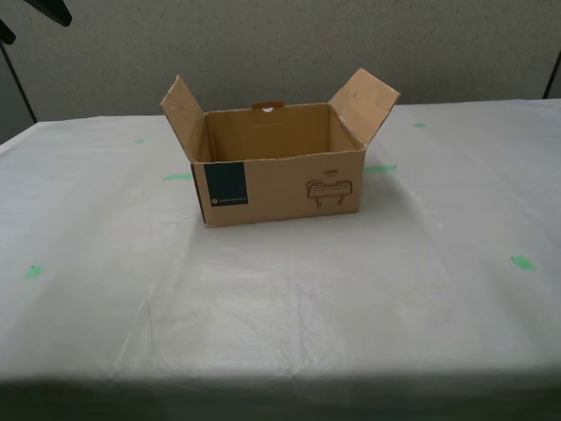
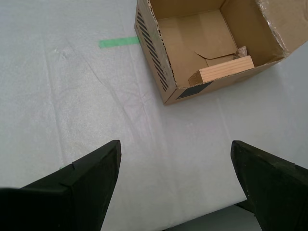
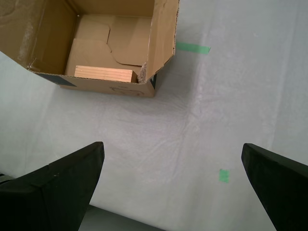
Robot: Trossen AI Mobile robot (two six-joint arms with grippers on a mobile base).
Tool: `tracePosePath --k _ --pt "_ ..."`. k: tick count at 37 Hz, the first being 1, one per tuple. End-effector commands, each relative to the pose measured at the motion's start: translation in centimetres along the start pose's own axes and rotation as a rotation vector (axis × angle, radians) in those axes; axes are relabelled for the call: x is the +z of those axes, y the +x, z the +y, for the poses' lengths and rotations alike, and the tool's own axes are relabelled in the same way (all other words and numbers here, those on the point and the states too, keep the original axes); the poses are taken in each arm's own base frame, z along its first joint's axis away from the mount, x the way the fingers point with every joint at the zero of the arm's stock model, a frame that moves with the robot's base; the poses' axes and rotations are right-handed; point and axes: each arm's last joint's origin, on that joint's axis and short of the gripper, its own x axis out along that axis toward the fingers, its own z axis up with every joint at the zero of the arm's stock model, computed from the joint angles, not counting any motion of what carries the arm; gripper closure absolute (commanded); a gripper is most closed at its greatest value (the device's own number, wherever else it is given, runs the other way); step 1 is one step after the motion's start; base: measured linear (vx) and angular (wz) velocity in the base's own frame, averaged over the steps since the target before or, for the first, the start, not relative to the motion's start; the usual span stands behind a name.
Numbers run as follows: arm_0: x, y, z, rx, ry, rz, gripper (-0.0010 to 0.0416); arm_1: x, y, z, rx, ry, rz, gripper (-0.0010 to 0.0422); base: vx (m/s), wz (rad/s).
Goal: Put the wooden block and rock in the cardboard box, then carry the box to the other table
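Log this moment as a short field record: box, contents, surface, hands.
box: cardboard box standing open, flaps up, on the table
contents: wooden block lies inside against a wall; rock beside it, partly hidden
surface: table with wrinkled white cover and green tape marks
first hand: open, empty, off the box
second hand: open, empty, off the box
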Motion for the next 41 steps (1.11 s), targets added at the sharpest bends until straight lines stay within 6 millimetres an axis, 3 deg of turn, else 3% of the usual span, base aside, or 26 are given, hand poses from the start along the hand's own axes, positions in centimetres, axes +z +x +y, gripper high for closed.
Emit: tracePosePath --k 1,41 --pt "0.01 -0.02 -0.01 -0.005 0.004 -0.002 0.0007 0.01 -0.01 0.00 0.001 0.001 0.000 0.0103 0.000 0.000" --pt "0.01 -0.02 -0.01 -0.005 0.004 -0.002 0.0007 0.01 -0.01 0.00 0.001 0.002 0.000 0.0103 0.000 0.000"
